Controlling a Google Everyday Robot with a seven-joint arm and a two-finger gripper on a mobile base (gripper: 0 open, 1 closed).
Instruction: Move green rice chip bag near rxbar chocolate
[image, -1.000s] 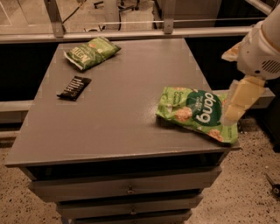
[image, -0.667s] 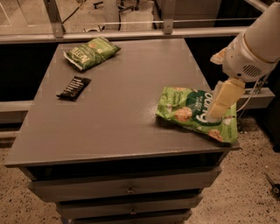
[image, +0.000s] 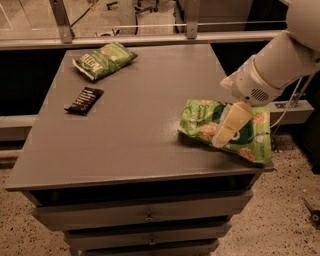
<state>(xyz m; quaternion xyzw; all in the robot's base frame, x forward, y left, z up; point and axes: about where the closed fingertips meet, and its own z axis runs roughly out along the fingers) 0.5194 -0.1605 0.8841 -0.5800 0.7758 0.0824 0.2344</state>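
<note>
The green rice chip bag (image: 199, 123) lies flat at the table's front right corner, bright green with round beige chips pictured on it. My gripper (image: 229, 128) hangs from the white arm (image: 272, 67) that comes in from the right. It is low over the middle of the bag and covers the dark circle logo. I cannot tell whether it touches the bag. The rxbar chocolate (image: 84, 100), a small flat black wrapper, lies at the table's left side, far from the bag.
A smaller, duller green bag (image: 104, 60) lies at the back left of the grey table (image: 140, 150). Drawers sit under the tabletop. A rail and glass run behind the table. The chip bag reaches the table's right edge.
The arm has moved left, from the bag's right end to over its middle. The bag, the bar and the other bag have not moved.
</note>
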